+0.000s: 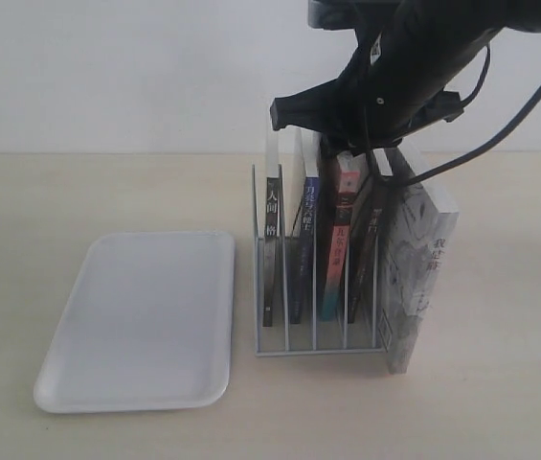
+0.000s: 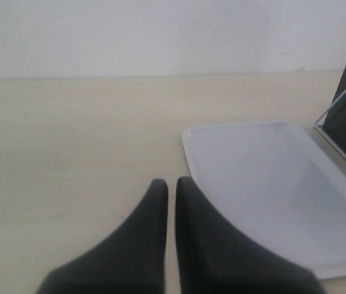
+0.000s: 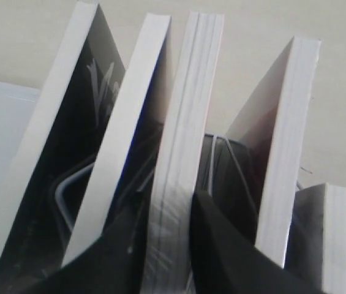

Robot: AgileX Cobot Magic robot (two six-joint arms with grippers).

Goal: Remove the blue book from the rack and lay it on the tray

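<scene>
Exterior: we note the blue book (image 1: pixel 306 225) upright in the rack (image 1: pixel 318 351), second slot from left; the tray (image 1: pixel 136 321) lies left of the rack. Left wrist: left fingers (image 2: pixel 157 202) clenched, empty. Right wrist: right fingers (image 3: pixel 221 245) grasp the neighbouring red-and-teal book (image 3: pixel 182 153).

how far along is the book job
Nothing finished: the blue book stands in the rack, and the tray is bare. In hand: the right end effector straddles the red-and-teal book's top. To do: lift the blue book out, lay it on the tray. The left end effector is shut.
</scene>
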